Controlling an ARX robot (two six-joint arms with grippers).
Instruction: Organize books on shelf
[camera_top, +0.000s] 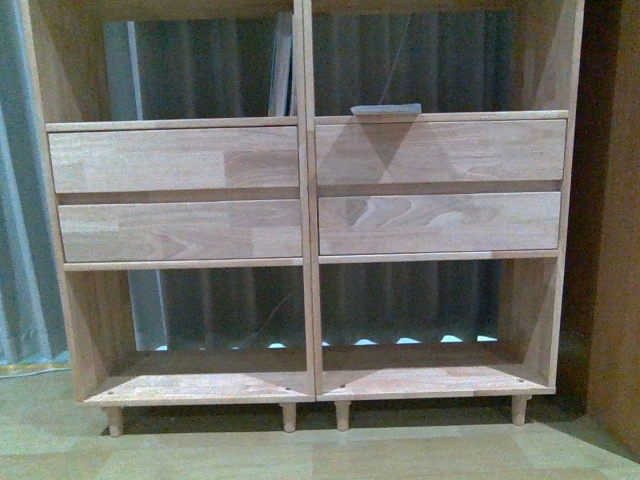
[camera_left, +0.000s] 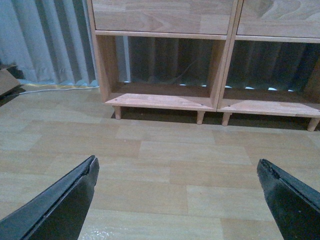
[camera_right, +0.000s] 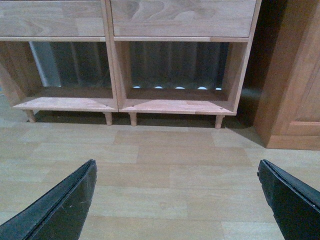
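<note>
The light wood shelf (camera_top: 305, 262) fills the front view, with four plank drawer fronts and open compartments above and below. A few thin books (camera_top: 283, 65) stand in the upper left compartment, leaning against the central upright. One greyish book (camera_top: 386, 108) lies flat at the front edge of the upper right compartment. Neither arm shows in the front view. My left gripper (camera_left: 177, 172) is open and empty above the floor, facing the shelf's lower compartments (camera_left: 165, 100). My right gripper (camera_right: 176, 172) is open and empty above the floor before the shelf (camera_right: 120, 105).
A darker wooden cabinet (camera_right: 295, 100) stands right of the shelf. Grey curtains (camera_left: 50, 40) hang behind and to the left. A pale cable (camera_left: 55, 88) lies at the curtain's foot. Light wood-plank floor (camera_right: 165, 160) lies between grippers and shelf.
</note>
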